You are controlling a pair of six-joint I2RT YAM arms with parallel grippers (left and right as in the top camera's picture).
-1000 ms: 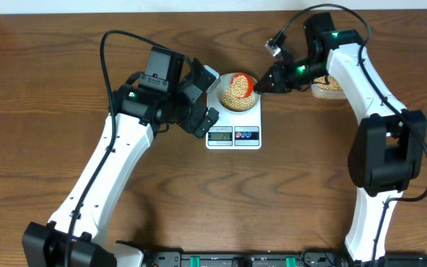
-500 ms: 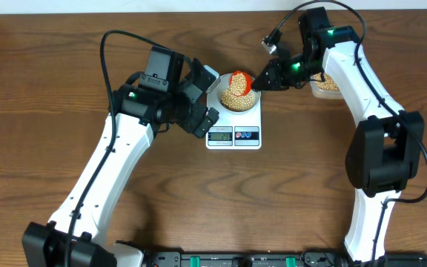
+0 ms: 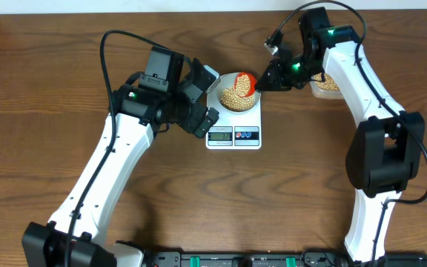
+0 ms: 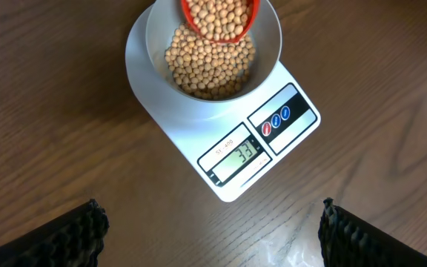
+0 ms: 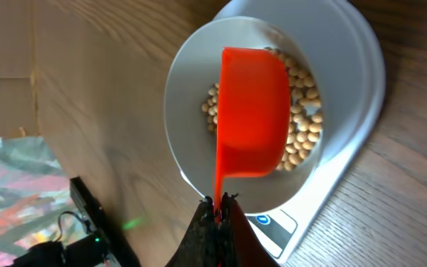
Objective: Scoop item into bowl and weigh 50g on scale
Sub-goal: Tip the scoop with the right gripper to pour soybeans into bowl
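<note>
I hold the red scoop [image 5: 254,111] over the white bowl [image 5: 180,104] — beans [image 4: 210,67] in both.
My right gripper [image 5: 217,211] is clamped on the scoop's handle; the bowl sits on the scale [image 4: 191,137], whose display [image 4: 239,156] reads 33. My left gripper [image 4: 213,226] hovers left of the scale, jaws wide apart and empty — a clear tub [image 3: 330,86] of beans stands far right.
</note>
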